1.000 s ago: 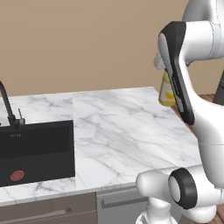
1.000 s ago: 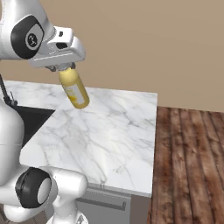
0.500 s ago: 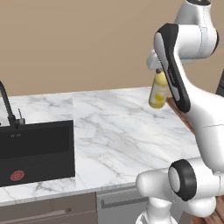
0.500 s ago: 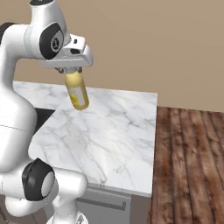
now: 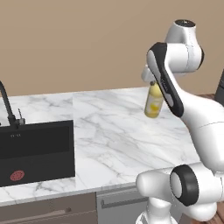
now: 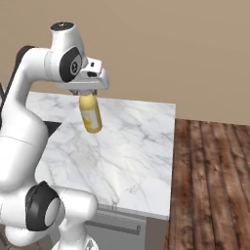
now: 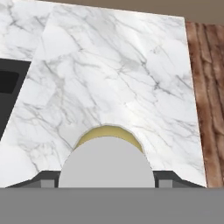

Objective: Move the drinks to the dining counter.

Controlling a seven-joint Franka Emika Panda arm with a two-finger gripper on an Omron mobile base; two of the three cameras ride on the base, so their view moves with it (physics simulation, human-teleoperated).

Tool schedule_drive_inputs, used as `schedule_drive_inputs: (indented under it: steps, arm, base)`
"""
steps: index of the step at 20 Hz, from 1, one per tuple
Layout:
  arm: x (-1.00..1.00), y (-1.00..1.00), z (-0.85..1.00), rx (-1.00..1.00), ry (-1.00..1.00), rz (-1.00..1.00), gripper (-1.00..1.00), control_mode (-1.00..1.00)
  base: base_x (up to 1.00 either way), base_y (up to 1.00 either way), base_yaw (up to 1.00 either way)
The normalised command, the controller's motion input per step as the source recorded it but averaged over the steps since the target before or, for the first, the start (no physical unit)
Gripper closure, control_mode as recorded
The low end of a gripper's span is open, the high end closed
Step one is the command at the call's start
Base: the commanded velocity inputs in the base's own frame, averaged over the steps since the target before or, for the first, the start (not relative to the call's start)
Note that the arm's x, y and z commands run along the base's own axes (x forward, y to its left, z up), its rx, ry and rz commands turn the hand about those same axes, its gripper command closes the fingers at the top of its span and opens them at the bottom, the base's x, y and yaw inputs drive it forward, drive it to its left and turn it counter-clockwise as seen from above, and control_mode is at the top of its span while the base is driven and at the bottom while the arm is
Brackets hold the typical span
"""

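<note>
One yellow juice bottle, tilted, pinched at its neck by the gripper above the dining counter. One black sink, one faucet

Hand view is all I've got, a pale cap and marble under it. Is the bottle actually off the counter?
Observer: Yes. In the right base view the yellow juice bottle hangs from the gripper, above the dining counter.
Operator: Is it hanging straight?
Observer: No, its bottom swings slightly toward the floor side.
Operator: What's beside the black patch at my left?
Observer: In the left base view a dark faucet stands at the sink.
</note>
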Motion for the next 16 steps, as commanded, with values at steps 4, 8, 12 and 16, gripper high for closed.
schedule_drive_inputs:
  steps: [4,8,12,16]
  arm:
    - [0.49,0.0,-0.35,0.0,0.1,0.0,1.0,-1.0]
    - [0.54,0.0,-0.35,0.01,0.04,0.0,1.0,-1.0]
    - [0.49,0.0,-0.5,0.0,0.01,0.0,1.0,-1.0]
    - [0.26,0.0,-0.35,0.0,0.0,0.0,1.0,-1.0]
  base:
    - [0.0,0.0,0.0]
    - [0.0,0.0,0.0]
    - [0.0,0.0,0.0]
    - [0.0,0.0,0.0]
